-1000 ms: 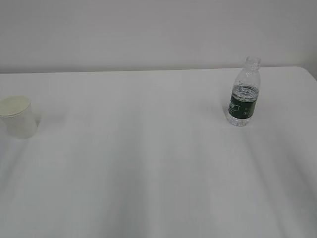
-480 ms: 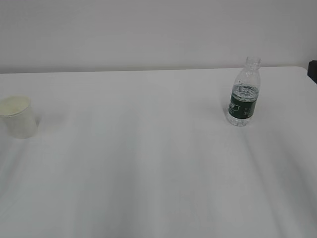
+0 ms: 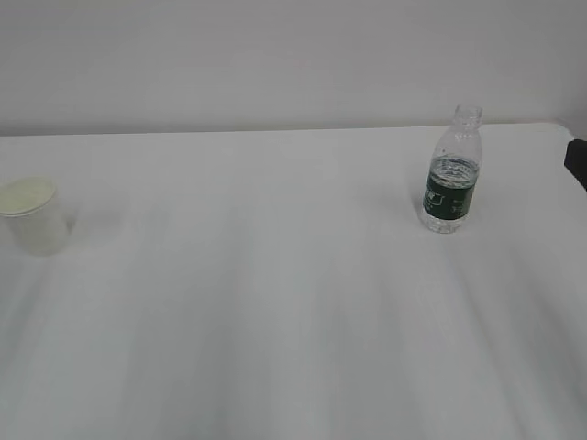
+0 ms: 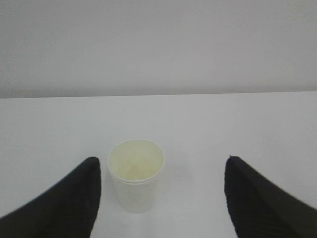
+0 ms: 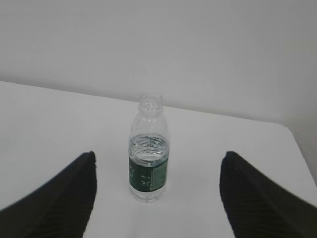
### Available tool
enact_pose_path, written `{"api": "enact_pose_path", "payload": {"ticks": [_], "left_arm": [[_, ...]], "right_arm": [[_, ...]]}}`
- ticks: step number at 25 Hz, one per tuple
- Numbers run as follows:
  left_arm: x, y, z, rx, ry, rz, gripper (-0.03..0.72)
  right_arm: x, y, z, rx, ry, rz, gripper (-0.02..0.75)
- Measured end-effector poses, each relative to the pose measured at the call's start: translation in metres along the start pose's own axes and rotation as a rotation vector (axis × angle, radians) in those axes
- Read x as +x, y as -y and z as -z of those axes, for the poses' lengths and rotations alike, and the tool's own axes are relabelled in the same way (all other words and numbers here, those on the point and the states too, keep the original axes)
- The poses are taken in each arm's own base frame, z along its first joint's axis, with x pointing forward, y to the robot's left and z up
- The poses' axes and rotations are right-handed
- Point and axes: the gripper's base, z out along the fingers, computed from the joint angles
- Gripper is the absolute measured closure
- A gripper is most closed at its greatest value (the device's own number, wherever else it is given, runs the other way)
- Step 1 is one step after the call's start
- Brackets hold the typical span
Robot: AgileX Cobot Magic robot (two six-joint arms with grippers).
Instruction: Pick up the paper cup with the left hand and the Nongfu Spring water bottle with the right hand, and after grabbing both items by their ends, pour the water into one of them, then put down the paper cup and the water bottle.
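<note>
The paper cup (image 3: 33,216) stands upright at the table's far left, white with a cream inside. In the left wrist view the paper cup (image 4: 135,174) sits just ahead of my open left gripper (image 4: 162,160), nearer the left finger, touching neither. The Nongfu Spring water bottle (image 3: 452,172) stands uncapped at the right, with water (image 5: 148,148) up to the top of its green label. My right gripper (image 5: 158,154) is open with the bottle (image 5: 147,163) ahead, between the lines of its fingers and apart from both.
The white table (image 3: 275,302) runs back to a pale wall. A dark part of my right arm (image 3: 578,162) pokes in at the exterior view's right edge. The table's right corner (image 5: 290,131) lies beyond the bottle.
A dark part of the right arm has come into the exterior view at the right edge and grown larger. Cup and bottle have not moved.
</note>
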Motion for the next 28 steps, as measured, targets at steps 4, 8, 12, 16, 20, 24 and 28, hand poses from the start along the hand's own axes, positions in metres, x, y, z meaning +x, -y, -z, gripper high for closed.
{"api": "enact_pose_path", "payload": {"ticks": [4, 8, 12, 16, 20, 24, 28], "left_arm": [[0.005, 0.000, -0.001, 0.001, 0.000, 0.002, 0.131], [0.018, 0.007, -0.005, 0.037, -0.031, 0.003, 0.131], [0.048, 0.020, -0.005, 0.108, -0.085, 0.001, 0.132], [0.078, 0.020, 0.006, 0.116, -0.108, 0.020, 0.132], [0.087, 0.016, 0.014, 0.102, -0.059, 0.033, 0.132], [0.087, 0.015, 0.015, 0.099, -0.047, 0.036, 0.132], [0.089, 0.015, 0.015, 0.098, -0.055, 0.039, 0.132]], "right_arm": [[0.012, -0.003, 0.003, -0.010, 0.026, -0.021, 0.148], [0.023, -0.008, 0.005, -0.046, 0.054, -0.017, 0.148], [0.034, -0.012, -0.002, -0.077, 0.027, -0.032, 0.148], [0.044, -0.014, -0.010, -0.093, -0.003, -0.045, 0.148], [0.052, -0.016, -0.017, -0.104, -0.048, -0.052, 0.148], [0.062, -0.018, -0.023, -0.119, -0.099, -0.066, 0.148], [0.069, -0.020, -0.028, -0.144, -0.131, -0.062, 0.148]]}}
